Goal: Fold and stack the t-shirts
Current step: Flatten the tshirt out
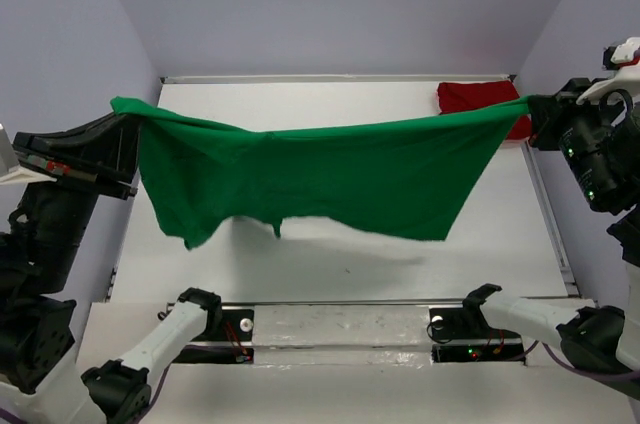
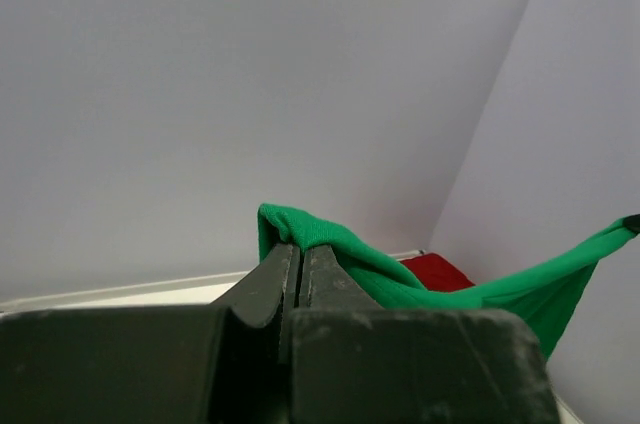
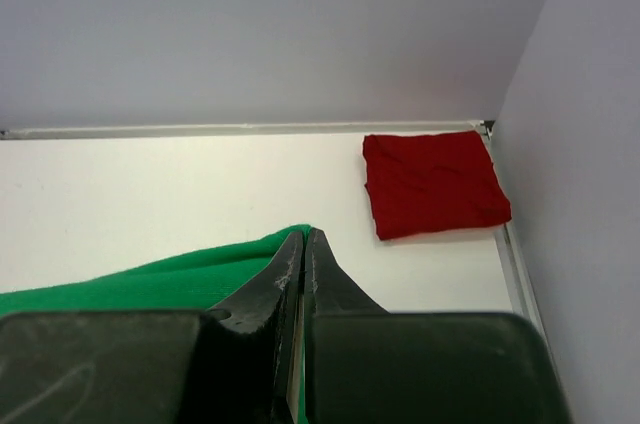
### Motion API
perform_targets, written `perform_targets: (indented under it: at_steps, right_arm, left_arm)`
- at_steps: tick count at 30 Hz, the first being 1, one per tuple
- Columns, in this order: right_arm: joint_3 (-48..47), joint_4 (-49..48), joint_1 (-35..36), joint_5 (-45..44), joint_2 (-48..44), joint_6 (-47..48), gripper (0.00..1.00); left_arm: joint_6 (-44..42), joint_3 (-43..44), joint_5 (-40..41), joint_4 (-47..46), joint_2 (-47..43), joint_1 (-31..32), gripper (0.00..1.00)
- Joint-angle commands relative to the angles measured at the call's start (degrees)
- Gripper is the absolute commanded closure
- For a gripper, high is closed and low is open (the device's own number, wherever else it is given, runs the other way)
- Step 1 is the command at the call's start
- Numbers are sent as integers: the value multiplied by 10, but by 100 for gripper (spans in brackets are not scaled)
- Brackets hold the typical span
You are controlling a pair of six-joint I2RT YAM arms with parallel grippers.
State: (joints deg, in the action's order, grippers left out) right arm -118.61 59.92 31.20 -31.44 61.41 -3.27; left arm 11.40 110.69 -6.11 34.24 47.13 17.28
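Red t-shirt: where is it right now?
Top external view: the red t-shirt lies folded at the far right corner of the table, partly behind the raised green t-shirt.

A plain bright green t-shirt, without print or stripe, stands out against a white table and pale lilac-grey walls. The dark red t-shirt is equally plain, a solid deep crimson. The left gripper and right gripper are matte black, scuffed grey along the finger edges, on arms of white shells and black joints dotted with small green and red lights.
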Motion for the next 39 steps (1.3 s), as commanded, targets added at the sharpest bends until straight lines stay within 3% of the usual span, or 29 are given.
perform_targets:
  at_steps: [1, 6, 7, 12, 15, 18, 27, 35, 39]
  right_arm:
    - [-8, 53, 4, -24, 5, -28, 100]
    - [61, 13, 4, 1, 44, -45, 100]
    - [118, -33, 4, 4, 62, -43, 100]
    - [235, -148, 4, 15, 154, -56, 100]
    - [267, -206, 4, -5, 222, -54, 100]
    - [260, -213, -10, -27, 294, -59, 100]
    - [250, -242, -50, -11, 379, -53, 100]
    - [223, -249, -106, 67, 428, -41, 100]
    - [182, -242, -131, 80, 485, -30, 100]
  left_arm:
    - [31, -5, -24, -8, 33, 3, 100]
    - [30, 1, -7, 13, 112, 3, 100]
    - [24, -3, 6, 27, 130, 3, 100]
    - [-9, -92, 94, 4, 243, 3, 100]
    - [-16, -168, 80, -68, 298, -14, 100]
    - [-11, -213, 65, -129, 369, -19, 100]
    - [-9, -139, 33, -122, 561, -47, 100]
    - [-25, -57, 36, -88, 648, -48, 100]
    - [-28, -55, 26, -99, 657, -49, 100]
